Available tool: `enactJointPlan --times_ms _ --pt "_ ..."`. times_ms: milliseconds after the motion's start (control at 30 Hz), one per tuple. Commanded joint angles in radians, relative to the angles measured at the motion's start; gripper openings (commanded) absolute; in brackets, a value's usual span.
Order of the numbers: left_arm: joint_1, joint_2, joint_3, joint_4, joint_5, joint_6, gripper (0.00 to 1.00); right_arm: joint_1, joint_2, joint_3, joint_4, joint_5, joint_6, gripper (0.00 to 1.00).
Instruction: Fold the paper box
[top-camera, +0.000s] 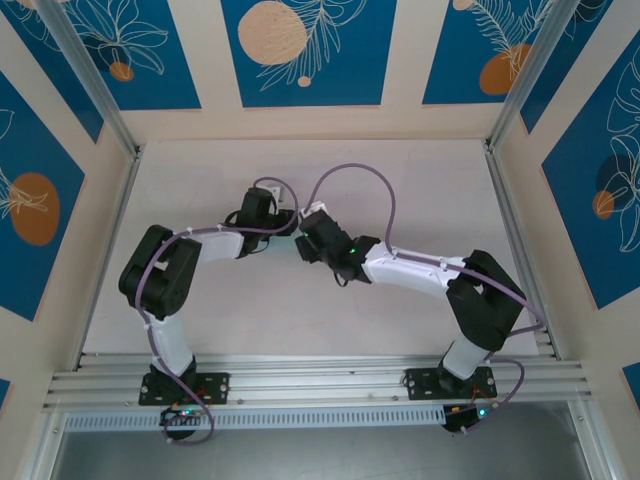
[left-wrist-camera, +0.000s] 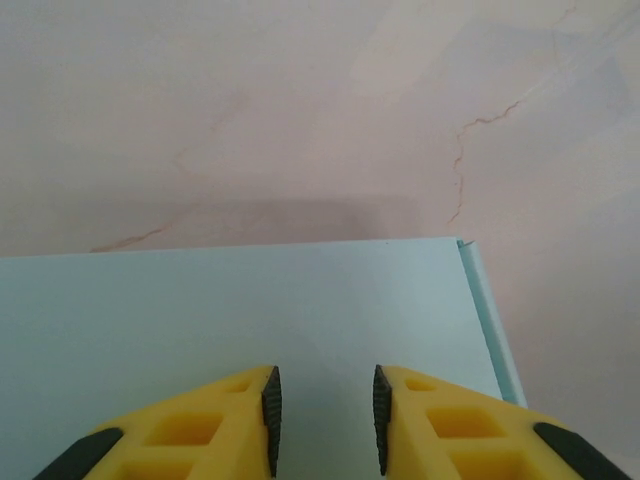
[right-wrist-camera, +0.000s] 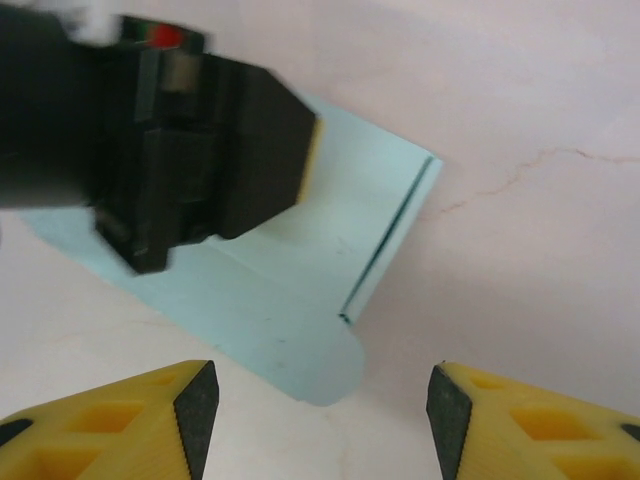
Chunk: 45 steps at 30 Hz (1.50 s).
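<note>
Yellow fingers (left-wrist-camera: 200, 435) with black pads sit nearest the lens in both wrist views: two per gripper, four in all. Those of the left gripper (left-wrist-camera: 325, 420) stand narrowly parted with nothing between them, low over the single paper box (left-wrist-camera: 250, 310), a flat sheet of pale light-blue thin card. Whether they touch it I cannot tell. One narrow flap (left-wrist-camera: 487, 310) runs along the sheet's right edge.

In its own wrist view, the right gripper (right-wrist-camera: 318, 410) is spread wide and empty, near the sheet's near edge. One rounded tab (right-wrist-camera: 325, 372) lies just beyond the gap, and the left gripper's black body covers the sheet's far left part.

From above, two arms — the left arm (top-camera: 165, 275) and the right arm (top-camera: 480, 295) — reach in from the near edge and meet at the middle of the pale table (top-camera: 420, 180), where the sheet lies. Two purple cables (top-camera: 365, 180) loop along them.
</note>
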<state>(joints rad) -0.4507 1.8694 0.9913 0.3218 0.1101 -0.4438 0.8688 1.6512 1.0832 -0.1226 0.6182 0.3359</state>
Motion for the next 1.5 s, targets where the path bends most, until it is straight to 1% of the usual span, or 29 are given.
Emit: enactJointPlan --times_ms 0,100,233,333,433,500,600,667,767,867,1033,1167,1267,1467 --pt "0.003 0.051 -0.049 -0.031 -0.002 -0.037 0.33 -0.063 0.007 0.046 -0.078 -0.132 0.116 0.56" --pt "0.003 0.023 -0.034 -0.038 0.005 -0.038 0.38 -0.117 0.027 0.063 -0.098 -0.229 0.178 0.54" --pt "0.004 -0.061 0.000 -0.091 0.015 -0.027 0.52 -0.175 0.046 0.073 -0.121 -0.355 0.220 0.55" --pt "0.005 -0.137 0.011 -0.160 0.007 -0.013 0.63 -0.209 0.055 0.082 -0.146 -0.439 0.235 0.56" --pt "0.004 -0.220 -0.007 -0.253 -0.054 0.014 0.73 -0.231 0.067 0.107 -0.201 -0.479 0.250 0.59" --pt "0.004 -0.280 -0.045 -0.308 -0.118 0.035 0.76 -0.235 0.075 0.121 -0.230 -0.495 0.256 0.60" --pt "0.005 -0.361 -0.104 -0.366 -0.201 0.069 0.76 -0.235 0.092 0.144 -0.260 -0.507 0.269 0.60" --pt "0.006 -0.398 -0.125 -0.414 -0.235 0.105 0.75 -0.233 0.107 0.159 -0.273 -0.522 0.279 0.61" --pt "0.007 -0.425 -0.155 -0.445 -0.249 0.178 0.74 -0.227 0.132 0.175 -0.276 -0.528 0.290 0.61" --pt "0.019 -0.428 -0.176 -0.425 -0.257 0.218 0.76 -0.225 0.154 0.188 -0.270 -0.518 0.297 0.64" --pt "0.080 -0.374 -0.178 -0.328 -0.199 0.206 0.74 -0.228 0.187 0.228 -0.273 -0.510 0.280 0.69" --pt "0.141 -0.290 -0.134 -0.270 -0.121 0.179 0.71 -0.239 0.217 0.258 -0.263 -0.521 0.266 0.72" --pt "0.172 -0.228 -0.087 -0.270 -0.076 0.165 0.68 -0.258 0.240 0.278 -0.249 -0.556 0.265 0.73" --pt "0.200 -0.139 -0.037 -0.313 -0.064 0.154 0.66 -0.299 0.283 0.289 -0.204 -0.649 0.291 0.73"
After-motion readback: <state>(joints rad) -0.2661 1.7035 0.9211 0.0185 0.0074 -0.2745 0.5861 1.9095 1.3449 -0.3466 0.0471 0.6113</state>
